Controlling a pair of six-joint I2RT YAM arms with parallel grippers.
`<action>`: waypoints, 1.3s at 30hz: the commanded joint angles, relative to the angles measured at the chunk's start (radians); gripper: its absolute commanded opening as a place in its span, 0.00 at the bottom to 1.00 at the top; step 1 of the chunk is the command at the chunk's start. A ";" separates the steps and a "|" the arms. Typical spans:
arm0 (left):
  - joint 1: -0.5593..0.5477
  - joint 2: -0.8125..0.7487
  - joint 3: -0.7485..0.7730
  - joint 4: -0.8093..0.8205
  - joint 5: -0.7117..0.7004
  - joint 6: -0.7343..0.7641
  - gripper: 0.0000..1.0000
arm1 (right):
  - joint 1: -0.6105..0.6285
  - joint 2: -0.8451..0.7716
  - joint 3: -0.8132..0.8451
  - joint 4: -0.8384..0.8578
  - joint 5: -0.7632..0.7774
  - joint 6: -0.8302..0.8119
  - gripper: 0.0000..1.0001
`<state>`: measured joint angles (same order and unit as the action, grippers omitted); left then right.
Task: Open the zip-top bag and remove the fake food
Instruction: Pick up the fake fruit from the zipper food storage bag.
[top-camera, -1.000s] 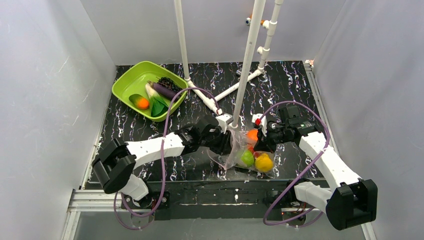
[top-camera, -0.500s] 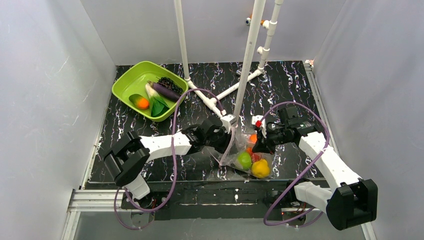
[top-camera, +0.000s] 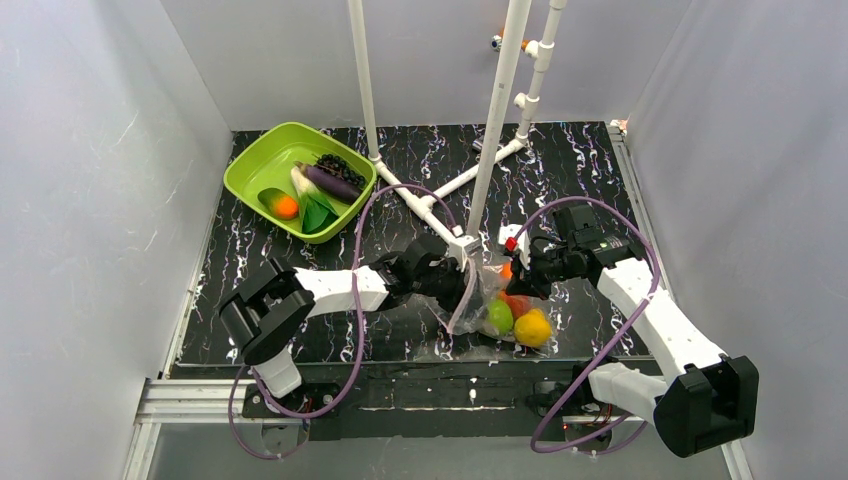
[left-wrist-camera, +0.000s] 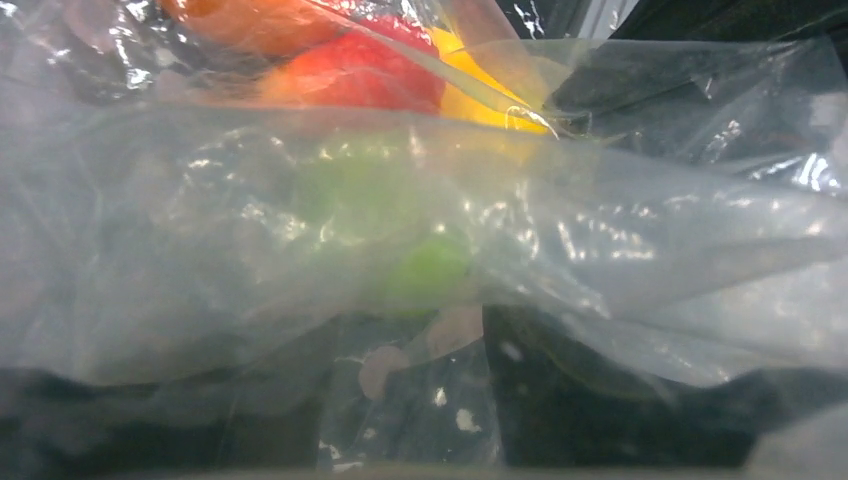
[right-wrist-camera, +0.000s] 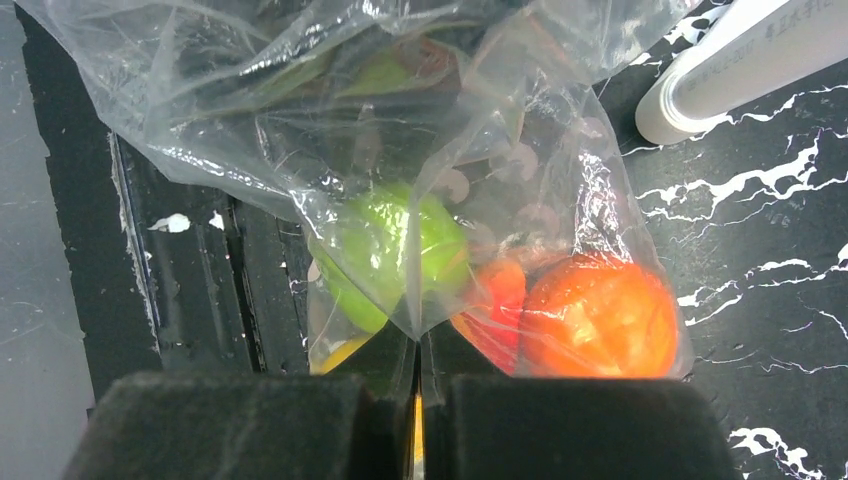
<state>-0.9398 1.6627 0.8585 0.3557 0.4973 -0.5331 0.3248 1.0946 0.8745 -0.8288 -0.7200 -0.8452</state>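
Observation:
The clear zip-top bag (top-camera: 478, 300) hangs between my two grippers near the table's front edge. It holds a green apple (top-camera: 499, 316), a yellow lemon (top-camera: 532, 327), a red piece (top-camera: 516, 303) and an orange (top-camera: 507, 270). My left gripper (top-camera: 458, 283) is opening at the bag's left side; in the left wrist view plastic (left-wrist-camera: 620, 230) covers the fingers, with the apple (left-wrist-camera: 420, 270) behind it. My right gripper (right-wrist-camera: 417, 385) is shut on a fold of film, with the apple (right-wrist-camera: 385, 250) and orange (right-wrist-camera: 600, 318) just beyond. It is also seen from above (top-camera: 522, 278).
A lime-green tray (top-camera: 250, 160) at the back left holds an orange (top-camera: 286, 207), an eggplant (top-camera: 330, 182), grapes (top-camera: 340, 166) and a leafy vegetable (top-camera: 312, 208). A white pipe frame (top-camera: 497, 130) stands just behind the bag. Grey walls enclose the table.
My left arm has reached farther right toward the right gripper. The bag has bunched up between them and the fruits have shifted to the right.

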 joint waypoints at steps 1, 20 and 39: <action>-0.006 0.020 -0.013 0.099 0.132 -0.033 0.54 | 0.010 -0.005 0.025 0.025 -0.031 0.008 0.01; -0.019 0.035 0.028 0.046 -0.070 -0.009 0.97 | 0.010 -0.020 -0.035 0.061 -0.043 0.039 0.01; -0.135 0.051 0.131 -0.042 -0.294 0.130 0.77 | 0.010 -0.007 -0.062 0.092 -0.053 0.058 0.01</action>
<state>-1.0515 1.7340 0.9409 0.3126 0.2558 -0.4721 0.3294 1.0927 0.8162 -0.7746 -0.7319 -0.7967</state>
